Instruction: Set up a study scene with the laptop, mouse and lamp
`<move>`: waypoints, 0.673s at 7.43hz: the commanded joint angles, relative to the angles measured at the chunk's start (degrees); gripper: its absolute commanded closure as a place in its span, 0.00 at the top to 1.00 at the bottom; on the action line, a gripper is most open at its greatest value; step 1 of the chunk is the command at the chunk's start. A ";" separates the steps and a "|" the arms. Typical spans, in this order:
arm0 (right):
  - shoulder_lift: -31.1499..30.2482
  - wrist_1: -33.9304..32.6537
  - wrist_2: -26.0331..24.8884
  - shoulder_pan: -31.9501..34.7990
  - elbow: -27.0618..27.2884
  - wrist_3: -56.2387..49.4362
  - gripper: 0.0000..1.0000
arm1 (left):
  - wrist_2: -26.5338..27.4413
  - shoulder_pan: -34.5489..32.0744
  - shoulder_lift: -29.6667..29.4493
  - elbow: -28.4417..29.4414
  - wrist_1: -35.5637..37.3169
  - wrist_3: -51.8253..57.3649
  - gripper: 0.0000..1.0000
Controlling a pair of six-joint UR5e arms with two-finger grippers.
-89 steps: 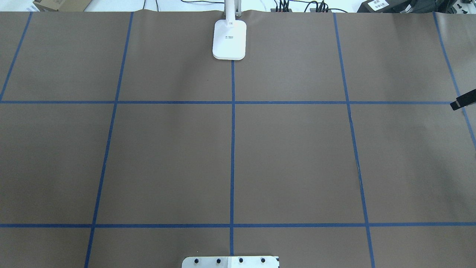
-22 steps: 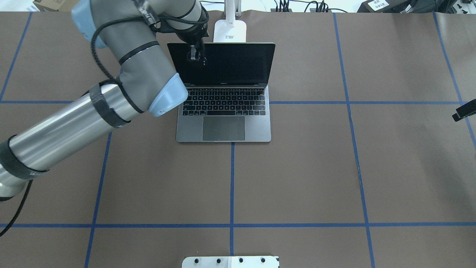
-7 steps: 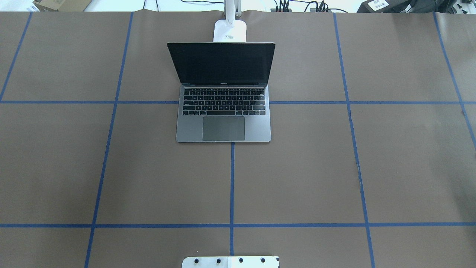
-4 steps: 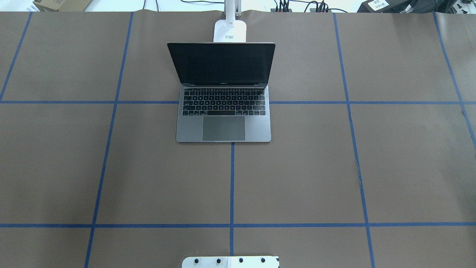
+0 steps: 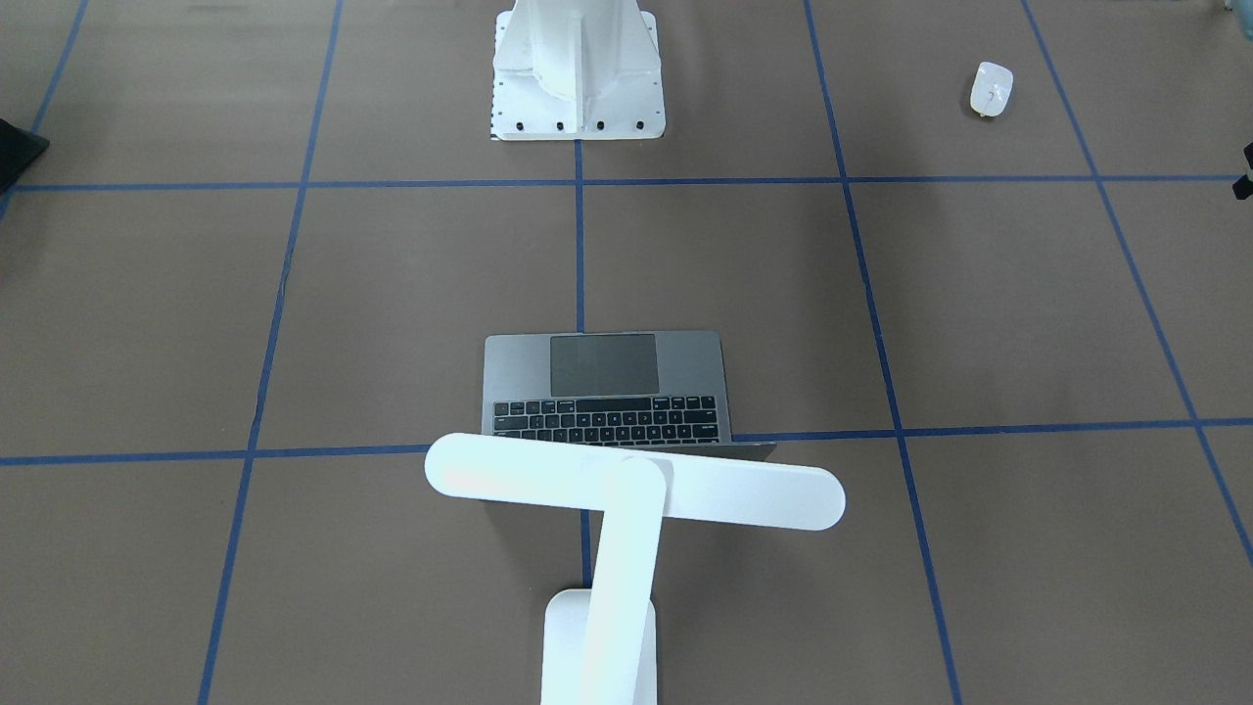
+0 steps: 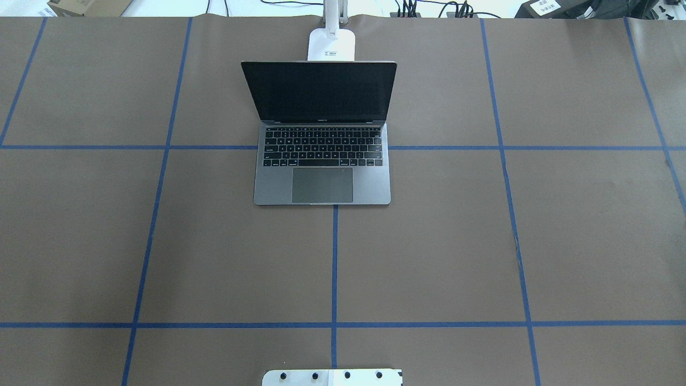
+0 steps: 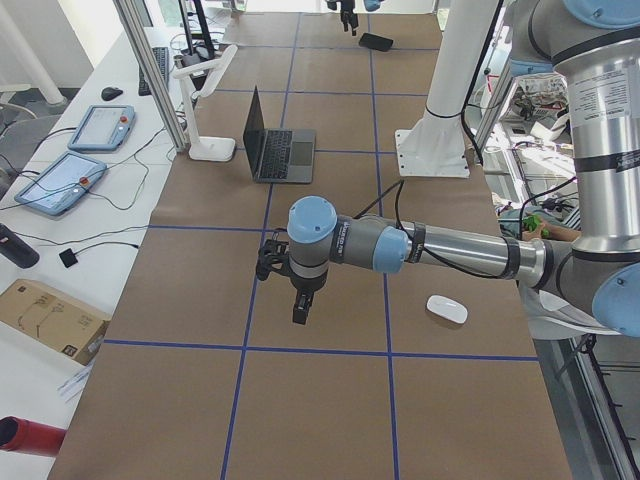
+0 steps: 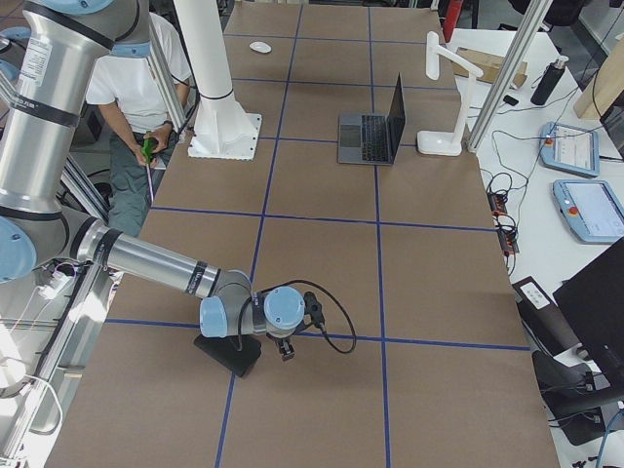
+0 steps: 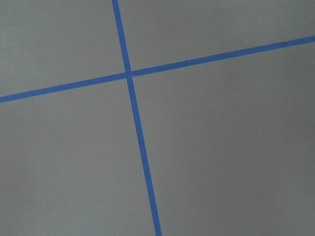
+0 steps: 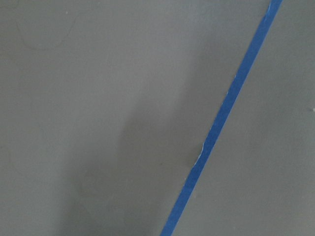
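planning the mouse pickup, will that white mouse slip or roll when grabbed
The mouse looks small, so probably light. Its smooth rounded shell may slip from a pinch over the top; gripping its sides seems safer. It lies flat on the table, so it should slide, not roll.

Grey laptop (image 6: 321,155) open mid-table; white T-shaped lamp (image 5: 626,490) just behind lid; white mouse (image 5: 991,88) well apart.

Grey laptop (image 6: 321,155), wht lamp (image 5: 626,490), wht mouse (image 5: 991,88)

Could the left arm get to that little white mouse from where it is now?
Probably yes: the mouse lies on bare table beside the left gripper, with nothing between them.
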 commanded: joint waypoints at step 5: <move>7.76 -36.51 -4.44 4.85 0.51 -37.19 0.98 | -0.03 -0.05 0.82 -2.91 -0.05 -4.03 1.00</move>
